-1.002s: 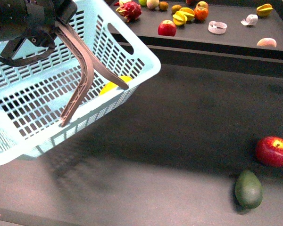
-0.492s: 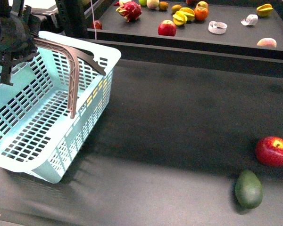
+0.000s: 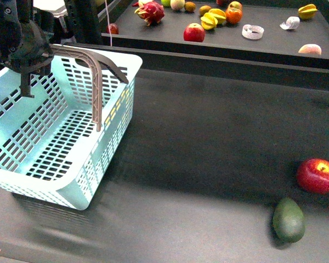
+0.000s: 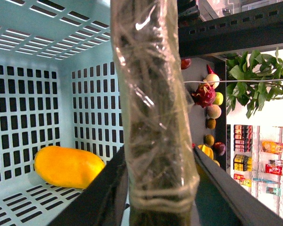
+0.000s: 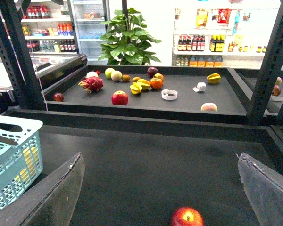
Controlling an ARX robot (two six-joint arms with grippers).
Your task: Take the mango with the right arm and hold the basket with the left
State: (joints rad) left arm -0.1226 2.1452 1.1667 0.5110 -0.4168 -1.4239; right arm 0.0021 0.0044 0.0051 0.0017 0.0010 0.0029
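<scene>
Turquoise basket [image 3: 55,159] has swung down level onto the bench [image 3: 208,142] within 1 s, left fingers [image 3: 27,55] clamping its handle [image 3: 98,82]. Mango [image 4: 68,167] inside; right fingers [image 5: 165,197] wide, empty. Task nearly complete.

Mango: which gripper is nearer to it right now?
Left. The left gripper is at the basket handle, off to the side of the mango inside. The right gripper hovers open across the table, short of the red apple.
</scene>
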